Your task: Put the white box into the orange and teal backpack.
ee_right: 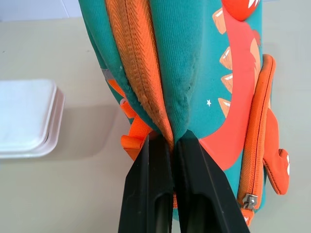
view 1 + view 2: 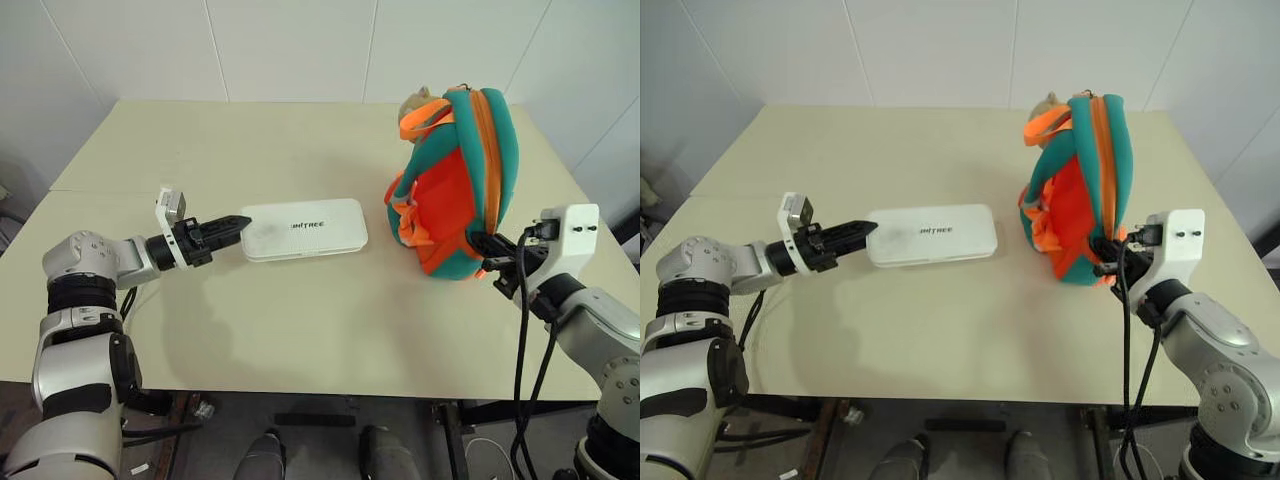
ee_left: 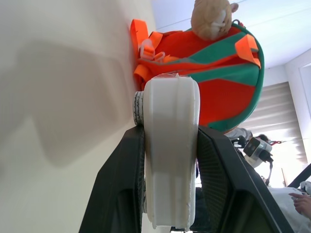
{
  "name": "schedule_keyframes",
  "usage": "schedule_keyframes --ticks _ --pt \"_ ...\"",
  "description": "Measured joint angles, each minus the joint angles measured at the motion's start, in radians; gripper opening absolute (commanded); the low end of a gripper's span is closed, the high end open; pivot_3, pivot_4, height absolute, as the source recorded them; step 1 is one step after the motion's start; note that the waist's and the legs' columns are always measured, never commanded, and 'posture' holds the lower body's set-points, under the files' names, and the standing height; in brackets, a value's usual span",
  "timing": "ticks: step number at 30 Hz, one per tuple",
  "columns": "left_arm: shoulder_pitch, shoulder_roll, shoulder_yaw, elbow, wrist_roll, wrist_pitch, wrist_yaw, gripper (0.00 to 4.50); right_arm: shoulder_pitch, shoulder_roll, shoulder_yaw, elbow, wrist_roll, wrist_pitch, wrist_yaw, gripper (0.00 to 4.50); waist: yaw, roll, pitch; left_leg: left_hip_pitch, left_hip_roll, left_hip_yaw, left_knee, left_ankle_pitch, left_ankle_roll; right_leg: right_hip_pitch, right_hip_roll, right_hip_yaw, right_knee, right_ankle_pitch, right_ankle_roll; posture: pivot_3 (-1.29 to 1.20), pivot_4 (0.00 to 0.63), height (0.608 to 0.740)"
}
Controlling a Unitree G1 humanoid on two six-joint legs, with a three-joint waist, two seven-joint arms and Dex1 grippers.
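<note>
The white box (image 2: 305, 228) is held level above the middle of the table, dark lettering up. My left gripper (image 2: 235, 226) is shut on its left end; in the left wrist view the box (image 3: 170, 145) sits clamped between both black fingers. The orange and teal backpack (image 2: 455, 190) stands upright to the right of the box, with its tan plush head (image 2: 420, 103) at the far top. My right gripper (image 2: 482, 250) is at the backpack's near lower edge. In the right wrist view it (image 1: 172, 145) is shut on the teal and orange seam of the backpack (image 1: 194, 58).
The beige table (image 2: 300, 330) has bare surface in front of and behind the box. White walls stand close behind its far edge. Black cables hang from my right wrist (image 2: 525, 330) past the table's front right edge.
</note>
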Motion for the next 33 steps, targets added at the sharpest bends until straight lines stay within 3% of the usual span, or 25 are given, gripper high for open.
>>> schedule_keyframes --ticks 5,12,19,25,28,33 --pt "-0.024 -0.012 -0.013 0.036 0.018 -0.018 -0.014 1.23 0.023 -0.022 -0.011 -0.03 0.036 0.027 -0.022 0.0 -0.002 0.0 0.0 0.0 0.0 0.0 0.0 0.0 0.0 0.0 0.0 0.0 0.0 0.0 0.0 0.0 0.15 0.74" --pt "-0.035 -0.018 -0.018 0.076 0.041 -0.047 -0.034 1.23 0.023 -0.087 -0.014 -0.03 0.076 0.05 -0.03 2.05 -0.001 0.0 0.0 0.0 0.0 0.0 0.001 0.0 0.0 0.0 0.0 0.0 -0.001 0.0 0.0 0.0 0.15 0.74" --pt "-0.046 -0.024 -0.025 0.083 0.055 -0.057 -0.048 1.23 0.083 -0.301 -0.085 -0.029 0.182 0.093 0.089 4.45 0.001 -0.001 0.001 -0.001 0.0 0.0 0.001 -0.001 0.002 0.001 0.0 -0.001 -0.004 0.0 0.0 0.0 0.15 0.74" --pt "-0.046 -0.024 -0.025 0.1 0.06 -0.063 -0.058 1.23 0.152 -0.44 -0.141 -0.042 0.306 0.143 0.177 4.5 0.0 -0.003 0.001 -0.001 0.001 0.001 0.001 -0.002 0.004 0.001 0.0 -0.002 -0.005 0.0 0.0 0.0 0.15 0.74" --pt "-0.046 -0.024 -0.025 0.106 0.061 -0.067 -0.059 1.23 0.161 -0.472 -0.146 -0.079 0.439 0.146 0.184 4.5 -0.001 -0.004 0.002 -0.001 0.001 0.001 0.002 -0.002 0.004 0.002 0.0 -0.002 -0.005 0.0 0.0 0.0 0.15 0.74" --pt "-0.046 -0.02 -0.02 0.115 0.062 -0.079 -0.062 1.23 0.027 -0.424 0.026 -0.095 0.618 0.053 0.026 4.5 -0.004 -0.007 0.003 -0.001 0.002 0.002 0.005 -0.002 0.004 0.003 0.0 -0.003 -0.009 0.003 -0.002 0.0 0.15 0.74"
